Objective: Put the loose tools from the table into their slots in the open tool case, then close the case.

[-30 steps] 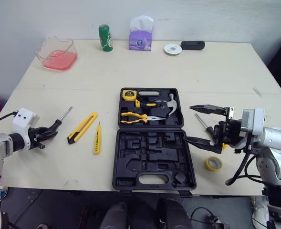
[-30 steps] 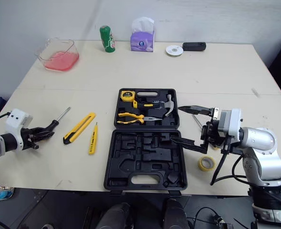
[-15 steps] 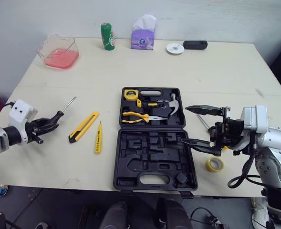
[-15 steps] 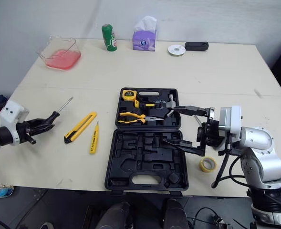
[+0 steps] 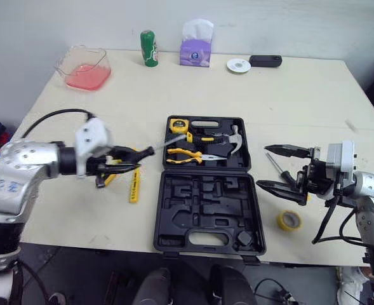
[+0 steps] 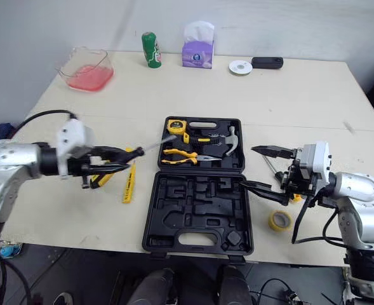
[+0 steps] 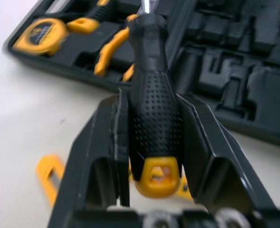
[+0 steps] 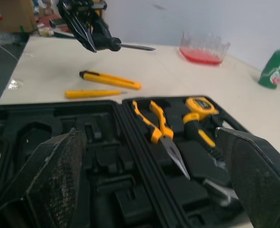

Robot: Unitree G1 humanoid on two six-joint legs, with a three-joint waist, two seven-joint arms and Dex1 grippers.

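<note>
Black-handled screwdriver (image 7: 154, 118) is clamped by the handle in the left gripper (image 5: 128, 160) and held up off the surface (image 5: 288, 101). Its shaft points right, toward the upper left corner of the tool case (image 5: 199, 213). A second ago that gripper sat out at the left edge of the surface with the screwdriver down on it. Now arm and tool are in next to the case. The tip looks just past the case rim by the tape measure (image 5: 178, 125).

The yellow utility knife (image 6: 100, 178) is under and behind the gripper, partly covered. The slim yellow screwdriver (image 5: 134, 185) lies just beside it on the case side. Neither has moved.

The case is open flat. The far half holds the tape measure, pliers (image 5: 193, 154) and hammer (image 5: 232, 136). The near half's moulded slots are bare.

The right gripper (image 5: 261, 166) is spread wide with nothing in it, just off the case's right edge. It has drawn back slightly from where its lower finger overlapped the case. A second screwdriver (image 5: 274, 165) lies on the surface beside it. The yellow tape roll (image 5: 289, 220) is nearer the front edge, and both are where they were.
</note>
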